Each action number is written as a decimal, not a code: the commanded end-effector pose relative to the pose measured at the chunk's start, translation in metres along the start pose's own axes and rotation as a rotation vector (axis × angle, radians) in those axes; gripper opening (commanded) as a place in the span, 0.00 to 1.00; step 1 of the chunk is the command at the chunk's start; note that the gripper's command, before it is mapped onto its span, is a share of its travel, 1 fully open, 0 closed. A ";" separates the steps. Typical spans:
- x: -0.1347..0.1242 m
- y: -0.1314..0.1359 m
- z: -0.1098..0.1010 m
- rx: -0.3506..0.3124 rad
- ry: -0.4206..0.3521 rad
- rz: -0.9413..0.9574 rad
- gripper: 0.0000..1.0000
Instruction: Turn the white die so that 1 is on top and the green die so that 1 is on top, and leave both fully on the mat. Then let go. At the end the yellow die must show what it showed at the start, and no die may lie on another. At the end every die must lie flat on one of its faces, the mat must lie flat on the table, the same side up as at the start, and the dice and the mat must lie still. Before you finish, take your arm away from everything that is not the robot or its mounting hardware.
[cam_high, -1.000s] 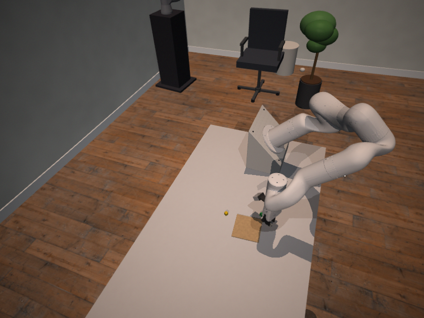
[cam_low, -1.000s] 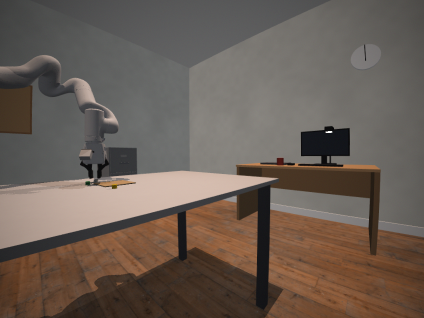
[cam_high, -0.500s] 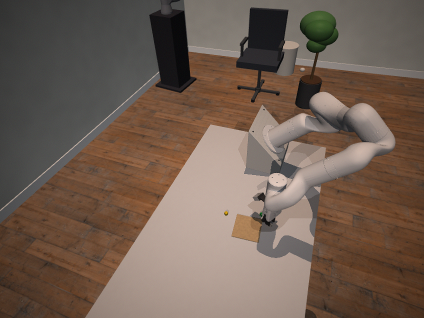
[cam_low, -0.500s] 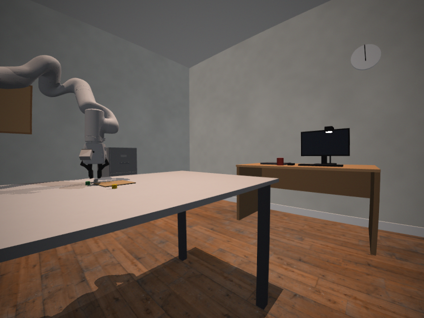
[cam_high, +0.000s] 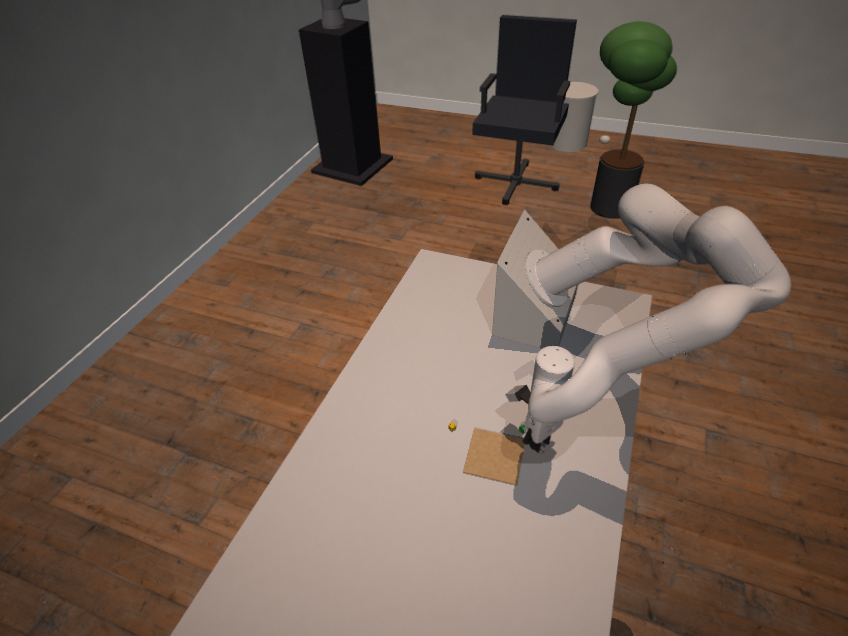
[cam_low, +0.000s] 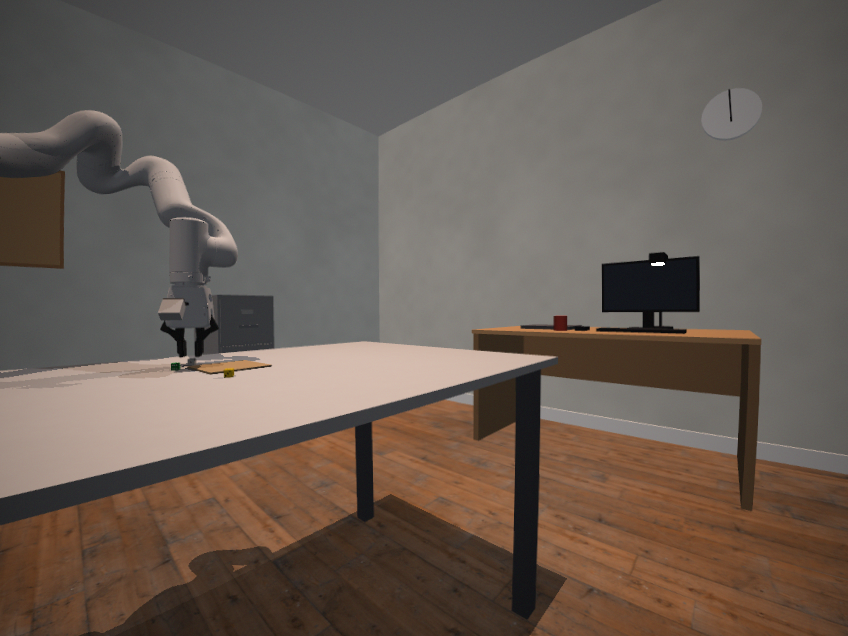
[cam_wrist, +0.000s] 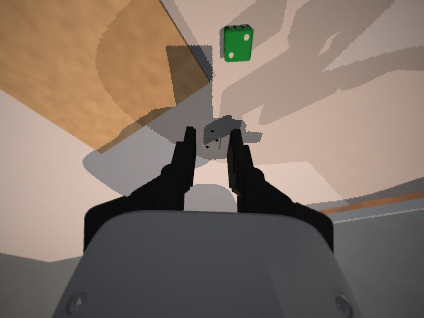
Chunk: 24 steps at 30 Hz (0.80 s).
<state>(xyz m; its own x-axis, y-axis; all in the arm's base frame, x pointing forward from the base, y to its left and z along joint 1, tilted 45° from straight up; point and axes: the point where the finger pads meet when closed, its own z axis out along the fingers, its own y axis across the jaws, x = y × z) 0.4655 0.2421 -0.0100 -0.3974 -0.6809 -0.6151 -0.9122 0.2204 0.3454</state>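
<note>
The gripper (cam_high: 537, 444) (cam_low: 190, 353) (cam_wrist: 212, 130) points down, its fingers part-way open just above the white die (cam_low: 191, 361) (cam_wrist: 213, 143), with gaps between it and the fingers. The white die stands on the table beside the mat; dark pips show in the wrist view, but its top number is unclear in shadow. The green die (cam_high: 522, 428) (cam_low: 175, 366) (cam_wrist: 238, 46) lies flat on the table near the mat's corner, two pips on top. The yellow die (cam_high: 452, 426) (cam_low: 228, 373) lies off the mat; its number is too small to read. The tan mat (cam_high: 493, 457) (cam_low: 239, 366) (cam_wrist: 40, 50) lies flat.
The pale table (cam_high: 383, 513) (cam_low: 383, 376) carries the arm's slanted base (cam_high: 520, 308) behind the gripper. The arm's shadows fall across the table, the white die and part of the mat. A separate desk (cam_low: 616, 334) stands beyond the table.
</note>
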 end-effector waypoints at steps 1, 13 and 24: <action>0.000 -0.001 -0.001 0.001 -0.001 0.000 0.31; 0.000 -0.001 -0.001 0.001 -0.001 0.000 0.31; 0.000 -0.001 0.004 0.001 -0.001 0.000 0.31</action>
<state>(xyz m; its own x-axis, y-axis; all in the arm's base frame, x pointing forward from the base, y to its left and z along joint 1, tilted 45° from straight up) 0.4654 0.2433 -0.0112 -0.3974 -0.6809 -0.6152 -0.9122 0.2204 0.3453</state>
